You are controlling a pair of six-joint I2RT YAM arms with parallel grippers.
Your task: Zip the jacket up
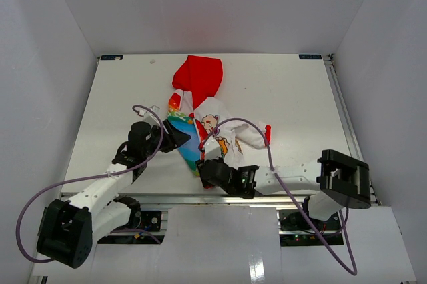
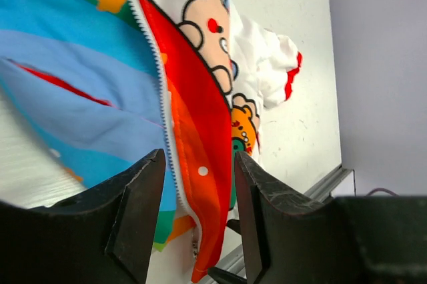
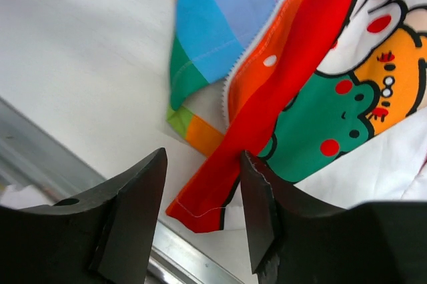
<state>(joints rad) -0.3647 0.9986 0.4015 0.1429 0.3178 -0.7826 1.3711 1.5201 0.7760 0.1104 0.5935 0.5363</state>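
At the near edge of the table [image 1: 120, 97] both arms meet over the bottom hem of the jacket [image 1: 207, 117]. The right gripper [image 3: 203, 157] stands with its jaws apart; the red front edge [image 3: 267, 97] of the jacket runs down into the gap and seems to brush one finger, but nothing is pinched. The left gripper [image 2: 199, 157] is also parted to about a middling width, with the orange and red panel and the line of white zip teeth [image 2: 163, 111] lying in the gap, not clamped as far as the left wrist view shows.

The jacket lies crumpled near the middle of the table, its rainbow hem towards the arms. Beyond the hem comes the white body with its cartoon animals, then a sleeve with a red cuff [image 1: 268, 134] flung out to the robot's right, and farthest off the red hood [image 1: 198, 77].

The teeth along the orange edge look free of any partner at the hem, so the zip seems undone here, and the work appears to be at its opening step: getting hold of the two lower ends. I cannot make out the slider in any view. The next move likely calls for one gripper to pin the hem flat and taut while the other finds the slider or pin end, since the cloth is loose and folded and will slip or bunch if pulled unsupported
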